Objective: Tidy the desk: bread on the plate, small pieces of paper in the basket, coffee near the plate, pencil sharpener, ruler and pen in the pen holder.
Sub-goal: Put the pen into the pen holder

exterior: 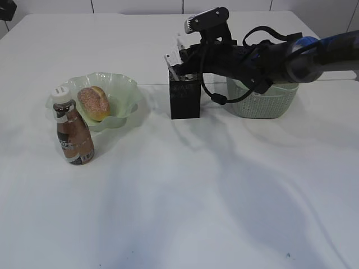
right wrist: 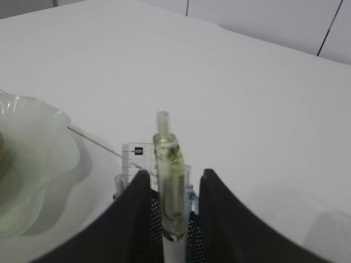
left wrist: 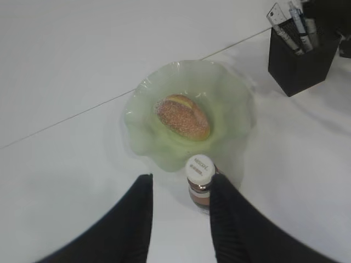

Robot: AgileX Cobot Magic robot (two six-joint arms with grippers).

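Closest to the cam in the exterior view is the coffee [exterior: 73,133], standing upright on the desk [exterior: 185,207] just in front of the plate [exterior: 124,92], basically touching its rim. Bread [exterior: 93,103] is already sitting in the plate, so those 2 steps look done imo.

Left gripper [left wrist: 180,189] hangs high and well back from the bottle w/ fingers apart in empty air, not pinching anything afaict. It's out of shot in the exterior view.

Right gripper [right wrist: 172,183] is over the pen holder [exterior: 184,98], reaching across from the right side. Between its fingers stands a clear pen [right wrist: 170,183], upright, lower end down in the holder. Jaws sit either side of it but there's a visible gap on both sides, so looks like it's letting go, tho can't say 100% whether one pad touches. Ruler [right wrist: 138,161] is already in the holder right behind the pen. Can't make out the sharpener.

Basket [exterior: 263,101] is behind the right arm, contents hidden, so no idea abt the paper wads.

So: step in hand = pen drop-off. Next move prob needs jaws fully clear, then a straight lift up so the fingers don't snag the pen or tip the holder.
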